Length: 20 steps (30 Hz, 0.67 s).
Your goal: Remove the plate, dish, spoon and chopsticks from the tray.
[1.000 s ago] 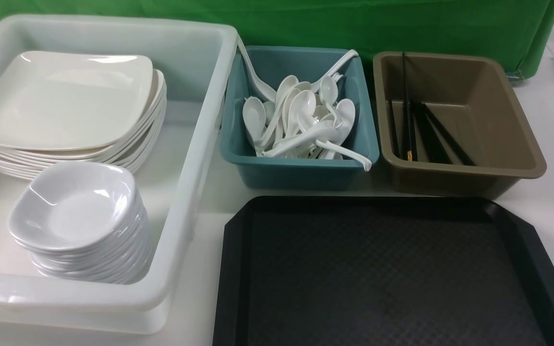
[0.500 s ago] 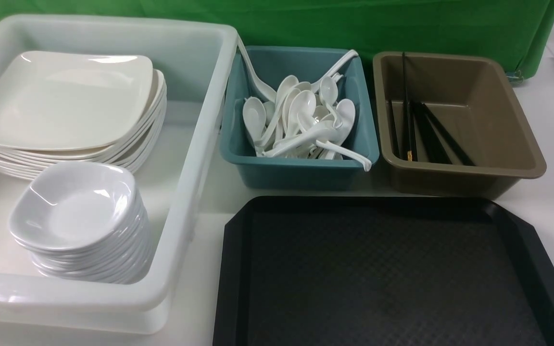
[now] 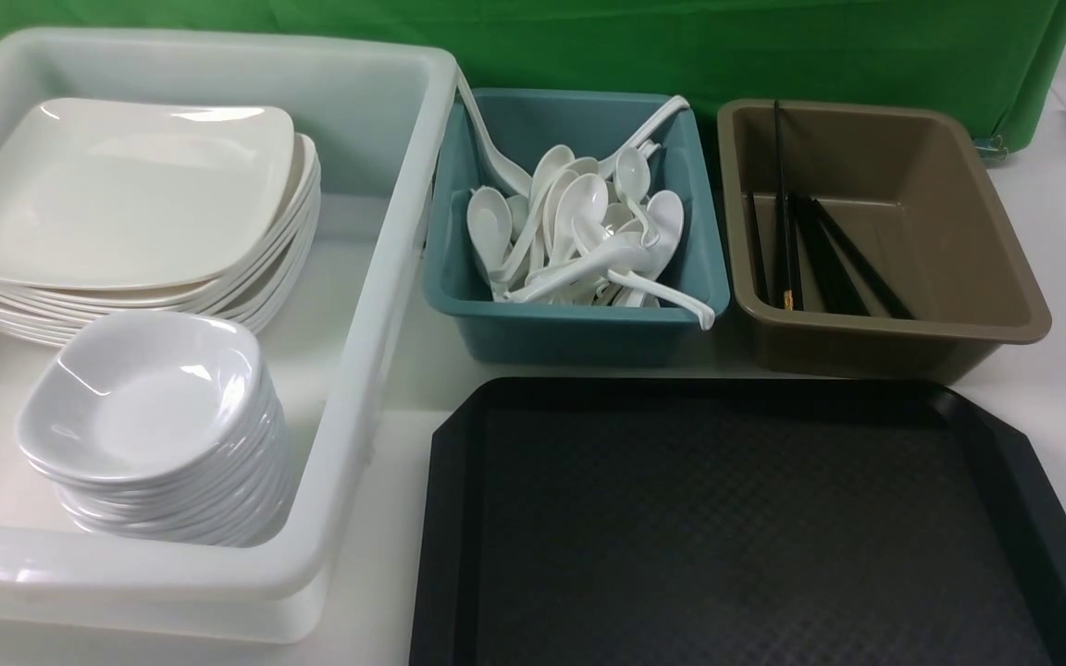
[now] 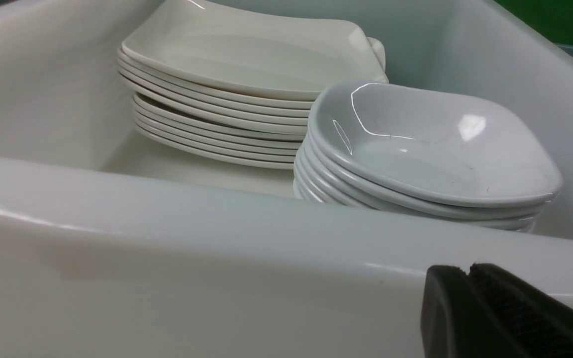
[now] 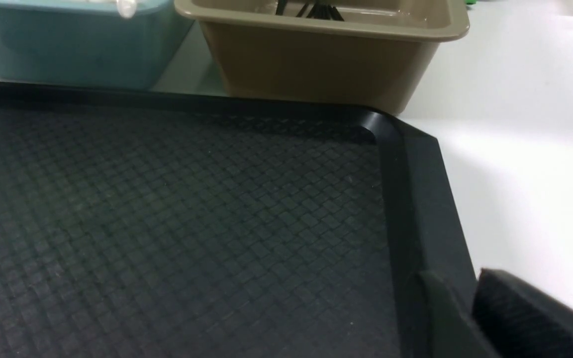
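Left gripper (image 4: pixel 468 278): fingers pressed together, nothing held, parked just outside the white tub's (image 4: pixel 177 219) near wall. Beyond that wall, plate (image 4: pixel 246 54) stacked behind dish (image 4: pixel 430 144). Right gripper (image 5: pixel 470 298): fingers slightly parted, nothing between, over the tray (image 5: pixel 416 199) rim. Beyond it, chopsticks (image 5: pixel 311 10) in the brown bin (image 5: pixel 326 64), spoon (image 3: pixel 588 231) in the teal bin (image 5: pixel 67 54).

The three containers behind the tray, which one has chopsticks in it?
The brown bin, farthest to the robot's right, holds the black chopsticks. The teal bin in the middle holds white spoons; the white tub holds stacked plates and dishes.
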Tool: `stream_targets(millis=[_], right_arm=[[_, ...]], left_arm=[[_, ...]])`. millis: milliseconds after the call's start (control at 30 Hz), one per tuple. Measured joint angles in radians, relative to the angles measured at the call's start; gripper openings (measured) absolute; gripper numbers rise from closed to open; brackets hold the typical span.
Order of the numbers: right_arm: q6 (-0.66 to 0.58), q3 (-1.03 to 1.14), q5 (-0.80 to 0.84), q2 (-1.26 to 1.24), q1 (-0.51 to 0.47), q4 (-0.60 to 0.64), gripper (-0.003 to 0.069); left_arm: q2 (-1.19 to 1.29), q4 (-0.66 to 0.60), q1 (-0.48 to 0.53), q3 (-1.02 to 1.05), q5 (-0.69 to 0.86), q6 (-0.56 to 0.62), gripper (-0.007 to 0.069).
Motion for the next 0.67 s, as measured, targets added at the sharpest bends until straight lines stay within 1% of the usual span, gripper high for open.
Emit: stream_targets(millis=[667], right_arm=[[0.000, 0.000, 0.000, 0.000, 0.000, 0.000, 0.0204]], left_arm=[[0.000, 0.000, 0.000, 0.000, 0.000, 0.000, 0.0017]])
